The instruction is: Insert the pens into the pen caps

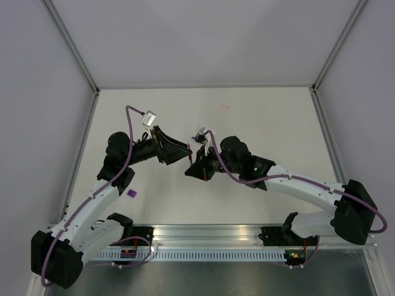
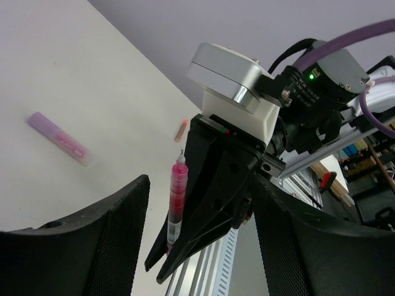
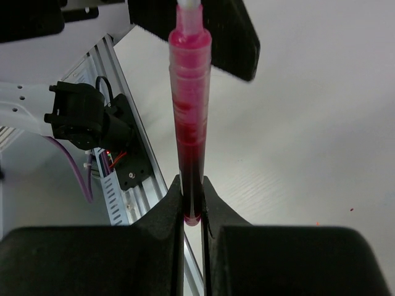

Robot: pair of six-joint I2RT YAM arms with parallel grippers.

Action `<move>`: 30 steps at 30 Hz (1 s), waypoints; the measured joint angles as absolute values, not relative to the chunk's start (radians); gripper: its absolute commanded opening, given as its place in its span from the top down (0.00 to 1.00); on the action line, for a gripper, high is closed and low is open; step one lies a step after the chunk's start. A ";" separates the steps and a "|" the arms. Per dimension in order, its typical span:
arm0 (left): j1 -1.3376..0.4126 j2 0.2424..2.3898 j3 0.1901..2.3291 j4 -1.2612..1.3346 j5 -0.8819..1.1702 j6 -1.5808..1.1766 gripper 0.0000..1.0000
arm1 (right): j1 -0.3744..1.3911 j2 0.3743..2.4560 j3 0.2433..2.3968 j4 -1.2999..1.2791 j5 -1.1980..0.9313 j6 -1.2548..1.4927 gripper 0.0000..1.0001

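Up above, I see two arms meeting over the white table [image 1: 265, 123]. The left gripper [image 1: 184, 154] and the right gripper [image 1: 195, 165] are very close, tip to tip. One pink cap [image 1: 225, 106] lies far back on the table, past both grippers. One small purple piece [image 1: 131, 193] lies near the left arm; I cannot tell what it is.

From the left wrist, the left gripper's jaws are wide apart and hold nothing. Between them sits one pink-red pen [image 2: 177, 197], held by its back end in the right gripper. Two caps lie on the table beyond, well apart: one light purple cap [image 2: 58, 139] and the pink one. Both lie by themselves, away from the pen.

From the right wrist, the jaws squeeze tight on the pen's back end. I count one pen.
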State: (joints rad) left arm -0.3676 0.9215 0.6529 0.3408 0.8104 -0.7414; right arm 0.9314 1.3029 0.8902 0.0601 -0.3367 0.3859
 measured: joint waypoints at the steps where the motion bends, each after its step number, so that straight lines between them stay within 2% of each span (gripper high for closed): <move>1: -0.388 0.929 0.653 0.346 0.808 -0.735 0.30 | 0.931 1.303 0.888 0.065 -0.339 0.390 1.00; 3: -0.426 0.944 0.653 0.347 0.804 -0.716 0.32 | 0.931 1.303 0.880 0.075 -0.342 0.400 1.00; 6: -0.456 0.963 0.653 0.344 0.796 -0.690 0.44 | 0.929 1.303 0.871 0.078 -0.344 0.407 1.00; 7: -0.462 0.968 0.653 0.344 0.796 -0.683 0.52 | 0.928 1.303 0.869 0.078 -0.344 0.411 1.00; 9: -0.462 0.970 0.651 0.340 0.780 -0.663 0.60 | 0.922 1.300 0.863 0.082 -0.357 0.415 1.00; 10: -0.459 0.971 0.650 0.339 0.776 -0.658 0.69 | 0.922 1.299 0.862 0.088 -0.356 0.416 1.00; 15: -0.462 0.972 0.646 0.331 0.750 -0.647 0.80 | 0.923 1.286 0.855 0.098 -0.360 0.416 1.00; 18: -0.463 0.974 0.646 0.331 0.743 -0.645 0.91 | 0.923 1.275 0.850 0.096 -0.358 0.419 1.00; 19: -0.463 0.976 0.646 0.331 0.743 -0.645 0.97 | 0.923 1.269 0.846 0.094 -0.358 0.422 1.00; 30: -0.474 0.983 0.646 0.321 0.733 -0.646 0.97 | 0.924 1.207 0.796 0.091 -0.307 0.418 1.00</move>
